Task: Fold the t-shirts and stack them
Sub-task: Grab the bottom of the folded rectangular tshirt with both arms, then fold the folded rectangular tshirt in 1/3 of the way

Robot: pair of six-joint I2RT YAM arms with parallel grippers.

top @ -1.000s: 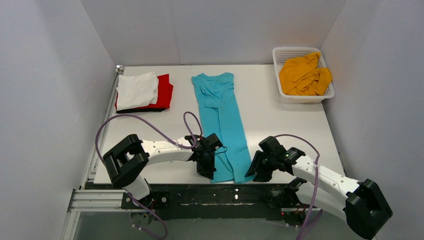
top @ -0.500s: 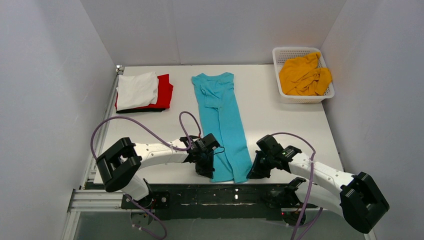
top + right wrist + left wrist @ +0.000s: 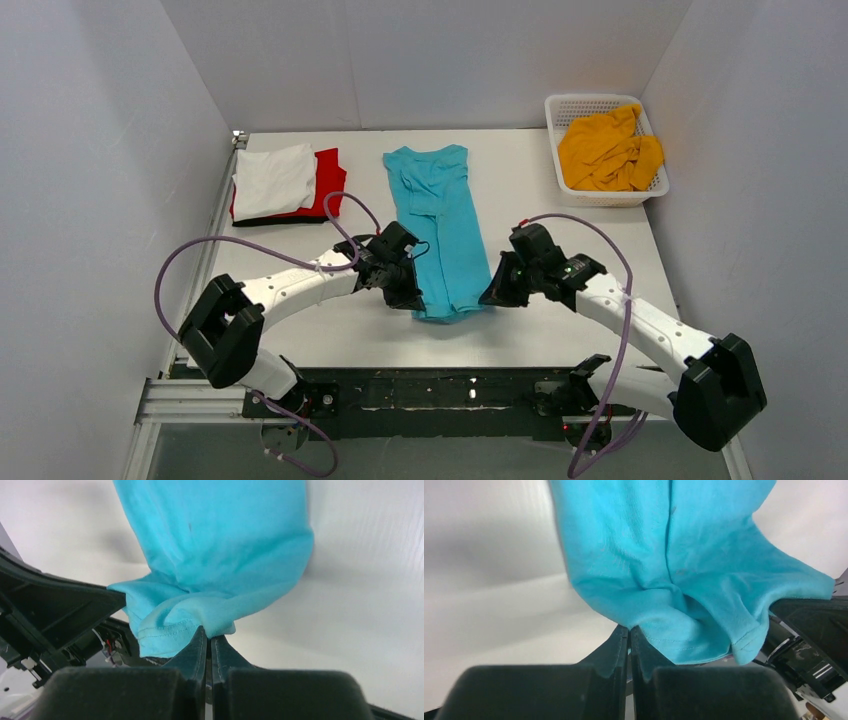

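Both jaws are clenching the turquoise t-shirt (image 3: 440, 200), its hem sagging between them. Beyond the left jaws, three shirts (image 3: 275, 180) are lying stacked; the mustard t-shirt (image 3: 605, 150) is waiting.

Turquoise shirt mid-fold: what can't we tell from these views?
Left wrist, right wrist: layers pinched by left gripper and right gripper on the turquoise shirt; closed fingers hide it.
Top external: black shirt, only an edge shows under red shirt and white shirt.
Top external: yellow shirt bottom, hidden by basket.

White table (image 3: 570, 255): turquoise shirt (image 3: 440, 215), shirt stack (image 3: 285, 185), basket (image 3: 610, 198)
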